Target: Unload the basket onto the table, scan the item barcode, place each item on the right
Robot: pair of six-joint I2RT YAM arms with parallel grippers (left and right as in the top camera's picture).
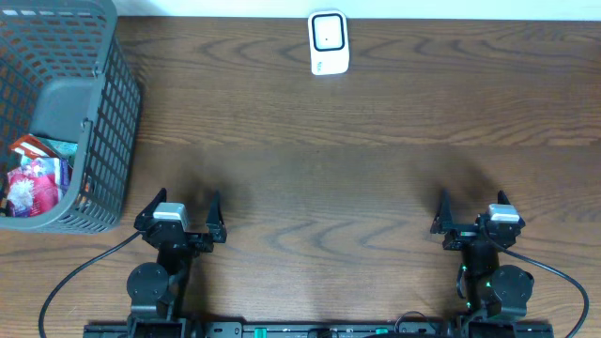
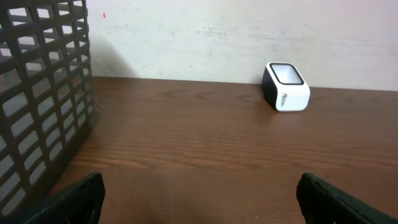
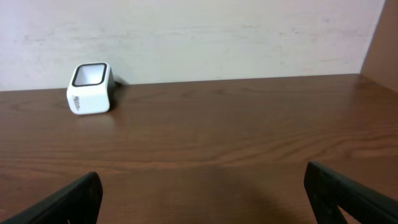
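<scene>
A grey plastic mesh basket (image 1: 120, 141), far left, holds red-and-white packets (image 1: 38, 178). The white boxy scanner (image 1: 329, 42) sits far centre, window up, long axis near-to-far. The left gripper (image 1: 183, 208) and right gripper (image 1: 474, 208) gape empty.

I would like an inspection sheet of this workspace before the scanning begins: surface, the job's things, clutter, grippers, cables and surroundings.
Surface: brown wooden table, no spills seen.
Job's things: white barcode scanner at the far edge, window facing upward; grey basket at the far left, holding colourful packets.
Clutter: nothing seen.
Grippers: left gripper and right gripper both open and empty, near the front edge.
Cables: black cable by the left arm, second cable by the right arm.
Surroundings: pale wall behind the table.
</scene>
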